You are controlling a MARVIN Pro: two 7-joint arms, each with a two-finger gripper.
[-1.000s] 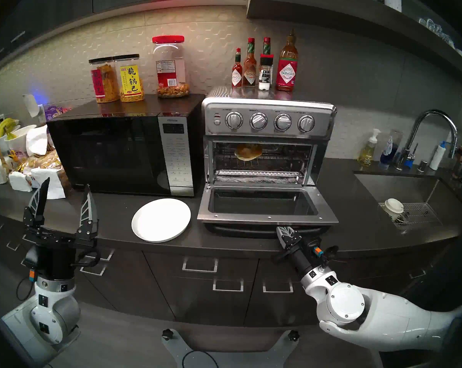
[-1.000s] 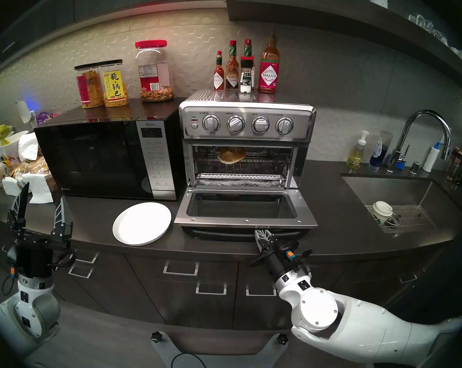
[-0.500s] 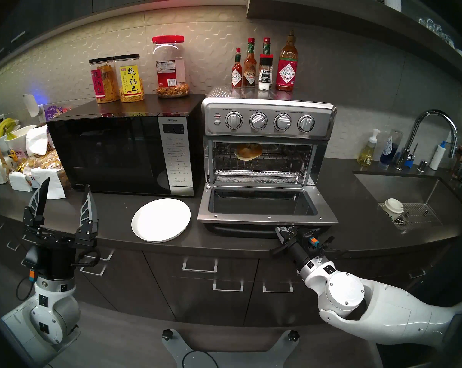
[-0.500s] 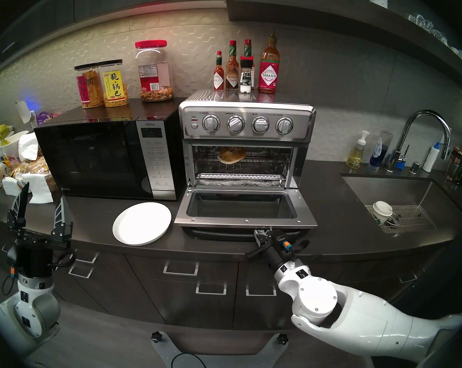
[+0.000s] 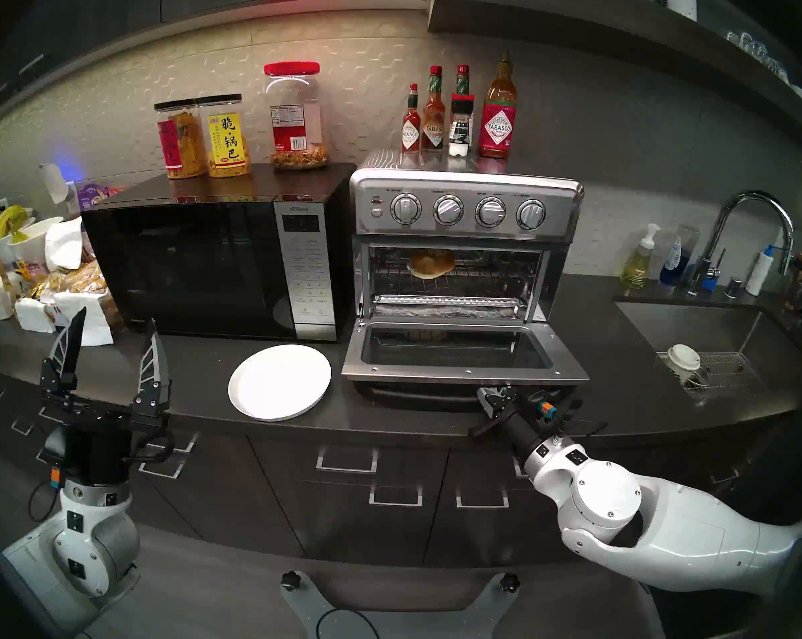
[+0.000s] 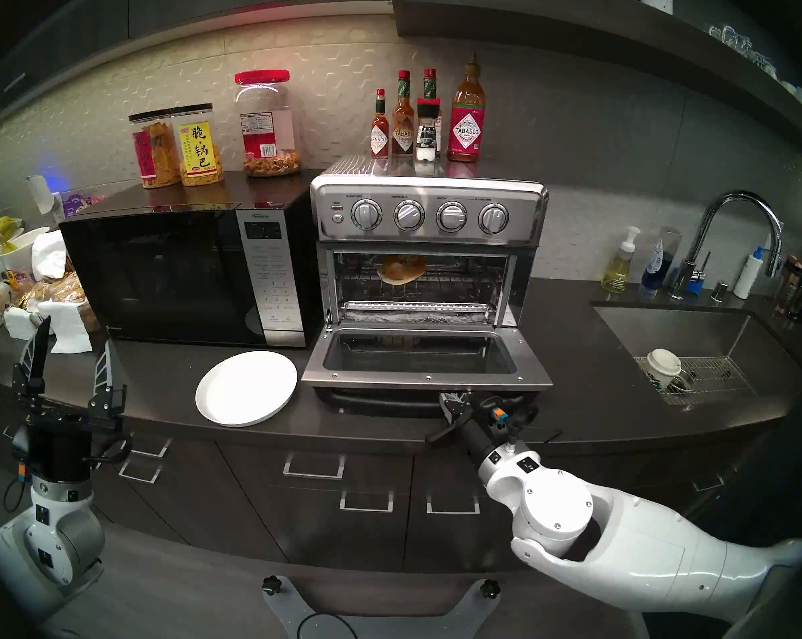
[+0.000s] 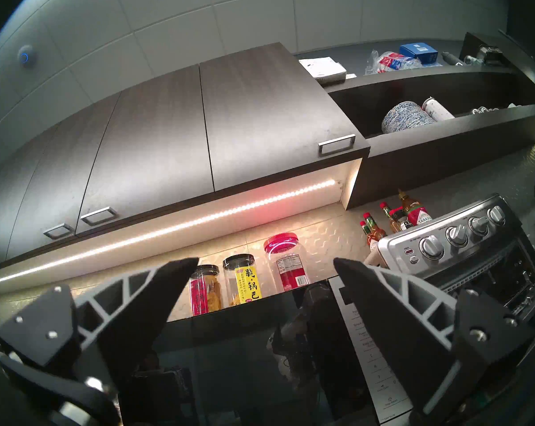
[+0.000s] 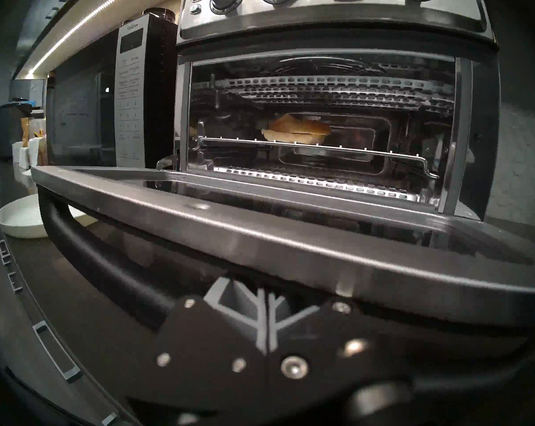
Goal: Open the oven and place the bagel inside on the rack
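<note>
the right gripper (image 8: pixel 267 321) is pressed shut on nothing, its tips under the dropped door (image 5: pixel 466 374) by the handle (image 8: pixel 112 262). beyond and above it, inside the oven (image 5: pixel 466 209), the bagel (image 8: pixel 297 131) lies flat on the rack (image 8: pixel 318 148), long axis across the cavity. placing looks done; only closing may remain. the left gripper (image 5: pixel 113 343) gapes empty, well apart.

Dark countertop (image 5: pixel 436 423) along a pale hex-tiled backsplash (image 5: pixel 366 71). Dark upper cabinets (image 7: pixel 198 124) carry a lit LED strip (image 7: pixel 198 219) underneath; drawers (image 5: pixel 346 458) below. Steel sink (image 5: pixel 694 324) and faucet (image 5: pixel 754 218) far right.
</note>
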